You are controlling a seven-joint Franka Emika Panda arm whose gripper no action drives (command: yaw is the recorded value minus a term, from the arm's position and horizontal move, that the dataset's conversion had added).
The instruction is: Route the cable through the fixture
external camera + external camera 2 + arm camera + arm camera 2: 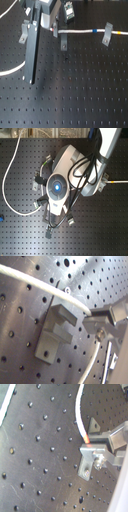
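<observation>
Cable [80, 32] runs white over the perforated bench [75, 95], passing the grey clip fixture [57, 331]; tool [95, 451] clamps it partway along.

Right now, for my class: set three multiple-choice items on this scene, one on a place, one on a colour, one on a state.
1. In the first exterior view, the blue band on the white cable sits:
A at the cable's tip; B between two metal clips; C off the board.
2. The perforated board is:
A white; B black; C green.
3. The cable stretch carrying the band is:
A coiled; B knotted; C nearly straight.

Answers:
1. B, a clip stands on either side.
2. B, the surface is dark throughout.
3. C, it runs in one even line.
</observation>
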